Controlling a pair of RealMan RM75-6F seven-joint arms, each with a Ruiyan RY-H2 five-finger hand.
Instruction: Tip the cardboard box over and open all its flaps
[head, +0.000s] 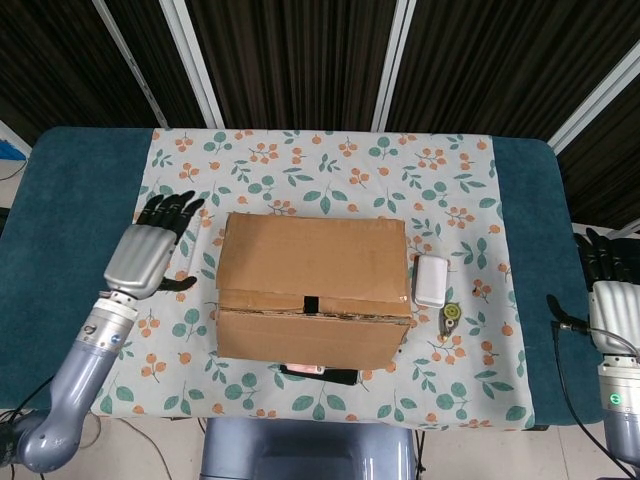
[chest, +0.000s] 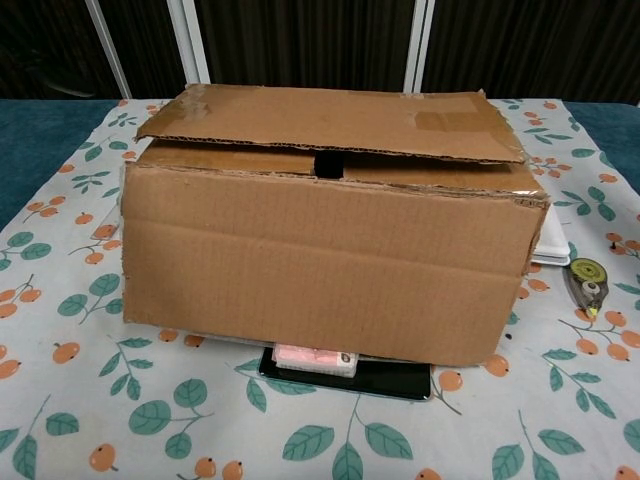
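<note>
The brown cardboard box (head: 313, 291) stands upright in the middle of the flowered cloth, its top flaps folded over and slightly lifted; the chest view shows its near wall (chest: 320, 270) close up. My left hand (head: 146, 254) hovers just left of the box with its fingers spread and nothing in it, a small gap from the box's left wall. My right hand (head: 612, 300) sits at the table's right edge, far from the box, fingers apart and holding nothing. Only my left hand's fingers show in the chest view, at its upper left.
A white rectangular case (head: 431, 280) and a small tape dispenser (head: 451, 317) lie right of the box. A dark flat item with a pink piece (chest: 345, 368) pokes out from under the box's near edge. The flowered cloth (head: 330, 160) covers a teal table (head: 70, 200).
</note>
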